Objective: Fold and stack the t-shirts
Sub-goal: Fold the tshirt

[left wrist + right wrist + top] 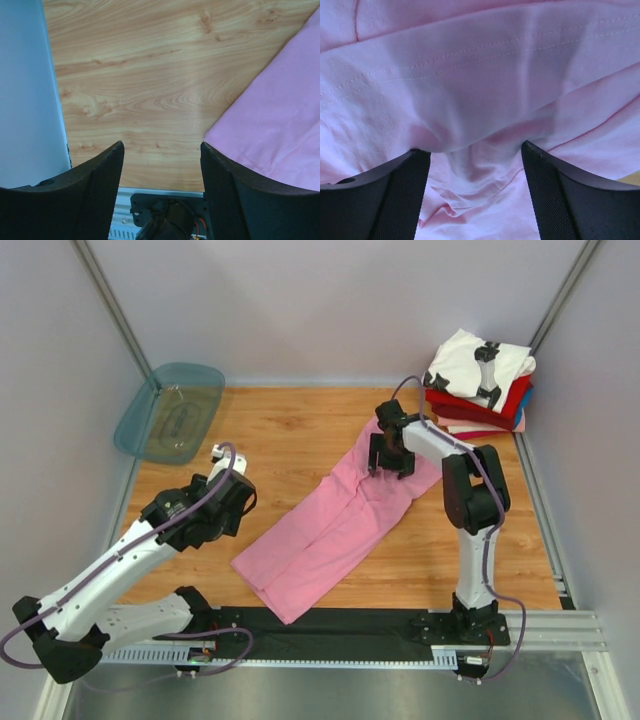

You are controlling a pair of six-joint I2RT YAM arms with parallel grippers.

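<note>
Across the light wooden tabletop [300,430] the plain pink short-sleeved cloth t-shirt [330,530] lies slanted; folded t-shirts [480,390] are stacked far right. My right gripper [475,150] straddles bunched pink cloth, jaws wide; my left gripper [161,147] gapes empty over wood.

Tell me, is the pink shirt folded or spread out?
Partly folded: the pink shirt lies as a long narrow strip, no sleeves sticking out.
</note>
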